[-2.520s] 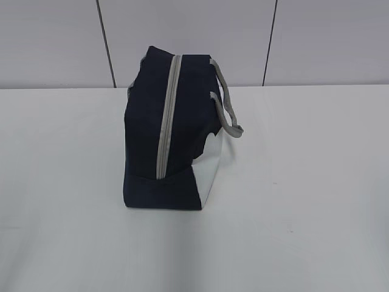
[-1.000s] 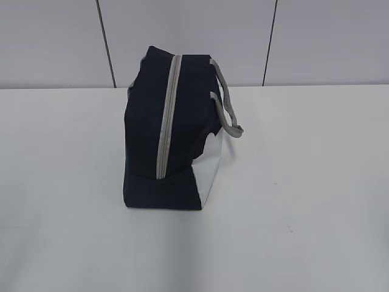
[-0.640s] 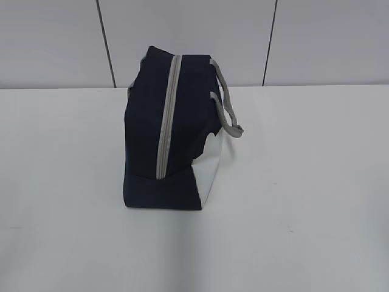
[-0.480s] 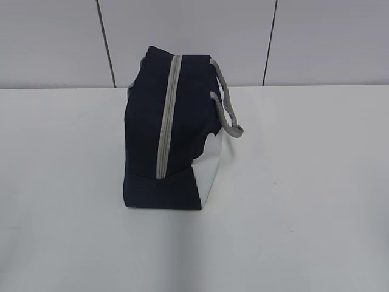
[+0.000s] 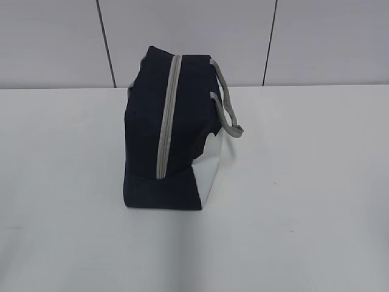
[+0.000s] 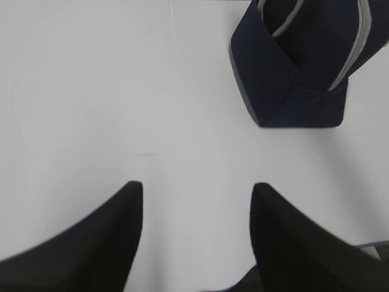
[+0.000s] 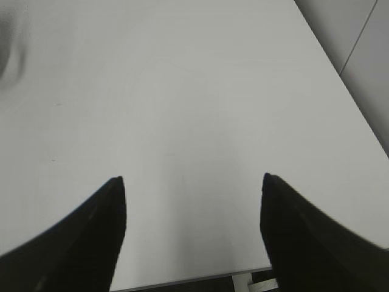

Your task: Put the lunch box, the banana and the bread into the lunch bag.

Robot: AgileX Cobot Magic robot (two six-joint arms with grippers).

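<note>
While both arms hang back off the work area, the left gripper [image 6: 197, 188] has its two dark fingers spread wide with nothing between them, just bare white table [image 6: 91, 91] underneath. Same deal on the other side: the right gripper [image 7: 191, 182] is spread wide too, nothing in it, hovering over plain tabletop at the table's near right side, with a grey wall panel showing past the edge.

Moving out from the left gripper, the lunch bag [image 6: 292, 67] sits well ahead and off to the right in that wrist view, not touching the fingers. From the outside camera the lunch bag [image 5: 167, 131] stands near the middle of the table, navy with a white side panel, its grey zipper [image 5: 165, 121] running up the face and looking closed. Grey strap handles [image 5: 226, 106] flop over toward the right side. Can't see the lunch box, banana or bread in any view.
</note>
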